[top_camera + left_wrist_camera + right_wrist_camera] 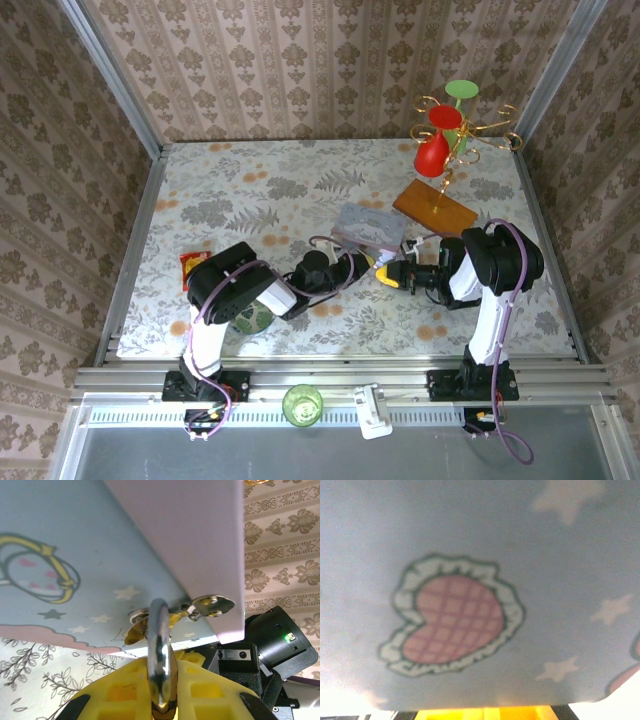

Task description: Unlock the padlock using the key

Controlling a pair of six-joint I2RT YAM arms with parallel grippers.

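Yellow fingers of the left gripper sit closest, pinched together on the silvery shackle of the padlock, so the padlock lies right between them. Just ahead of those fingers the shackle appears to thread the metal hasp of the pale blue tin. Holding it this way likely steadies lock and tin so the keyway can be reached. Opposite, nearly tip to tip with the left one, the right gripper sits close against the tin; its jaws are shut, but whether they carry the key I cannot tell
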